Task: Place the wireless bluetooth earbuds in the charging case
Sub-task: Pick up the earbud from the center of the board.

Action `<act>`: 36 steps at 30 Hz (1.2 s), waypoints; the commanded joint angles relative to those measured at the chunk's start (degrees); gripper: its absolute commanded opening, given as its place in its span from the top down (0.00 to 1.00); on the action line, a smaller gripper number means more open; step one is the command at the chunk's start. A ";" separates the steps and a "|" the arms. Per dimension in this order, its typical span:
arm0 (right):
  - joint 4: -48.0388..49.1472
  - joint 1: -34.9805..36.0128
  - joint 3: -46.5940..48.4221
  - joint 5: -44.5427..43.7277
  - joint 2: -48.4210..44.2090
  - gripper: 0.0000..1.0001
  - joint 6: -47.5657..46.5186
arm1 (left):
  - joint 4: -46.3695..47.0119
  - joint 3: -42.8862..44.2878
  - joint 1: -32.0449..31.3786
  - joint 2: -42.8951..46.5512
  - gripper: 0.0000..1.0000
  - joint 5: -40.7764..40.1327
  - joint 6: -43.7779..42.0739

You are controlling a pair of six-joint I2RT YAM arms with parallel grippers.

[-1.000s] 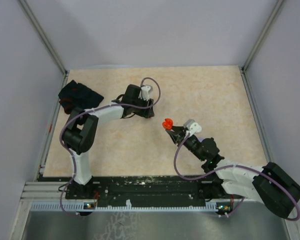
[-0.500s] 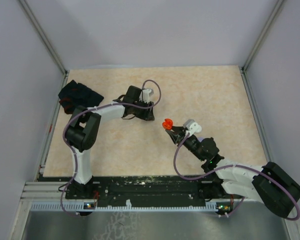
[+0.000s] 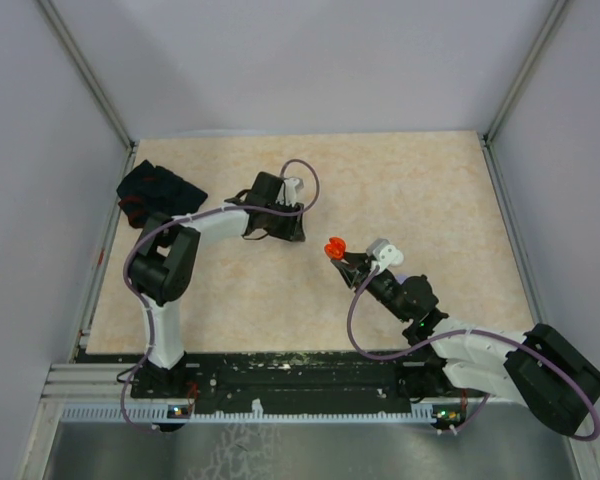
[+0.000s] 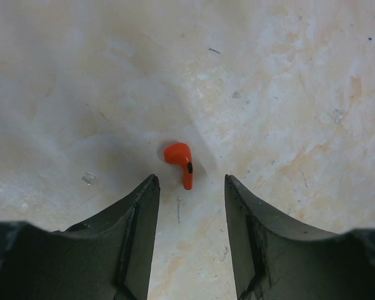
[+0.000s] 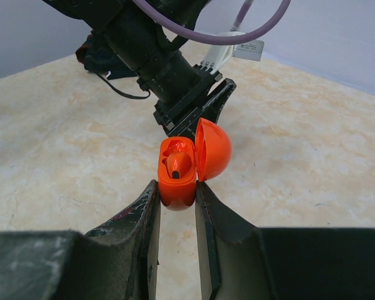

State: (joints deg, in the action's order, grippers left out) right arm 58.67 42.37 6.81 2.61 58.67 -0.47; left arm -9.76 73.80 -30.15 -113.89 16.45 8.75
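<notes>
A small red earbud (image 4: 180, 161) lies on the marbled tabletop, just ahead of my left gripper's (image 4: 190, 181) tips. That gripper is open, and only bare table shows between its fingers (image 4: 140, 212). In the top view the left gripper (image 3: 286, 230) points down at the table's middle left. My right gripper (image 5: 175, 189) is shut on the orange charging case (image 5: 177, 187), held upright above the table. Its lid (image 5: 214, 150) is swung open to the right, and one earbud (image 5: 178, 164) sits in the case. From above, the case (image 3: 333, 248) is at the centre, a short way right of the left gripper.
A black cloth (image 3: 158, 190) with red marks lies at the table's far left edge. Grey walls with metal frame rails (image 3: 90, 90) enclose the table on three sides. The left arm's purple cable (image 3: 310, 180) loops above its wrist.
My left gripper's jaws have narrowed and its wrist has shifted slightly over the earbud. The right arm and the case have stayed still.
</notes>
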 commanded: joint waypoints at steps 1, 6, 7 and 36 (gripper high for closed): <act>2.30 0.48 2.58 -0.02 -0.26 1.00 -0.18 | -2.64 2.42 -1.08 0.06 0.48 -6.96 0.97; 2.24 0.44 2.55 -0.06 -0.26 1.00 -0.15 | -6.65 6.68 -3.09 -2.88 0.50 -13.23 -0.42; 2.21 0.43 2.59 -0.04 -0.28 1.00 -0.15 | -7.48 7.50 -3.46 -3.43 0.50 -14.27 -0.75; 1.81 0.45 2.69 0.09 -0.49 1.00 -0.06 | -18.40 16.84 -9.13 -10.62 0.64 -25.93 -3.84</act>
State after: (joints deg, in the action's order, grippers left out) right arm 58.59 42.37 6.83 2.63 58.67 -0.47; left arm -24.08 89.32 -38.89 -121.89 -8.58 5.54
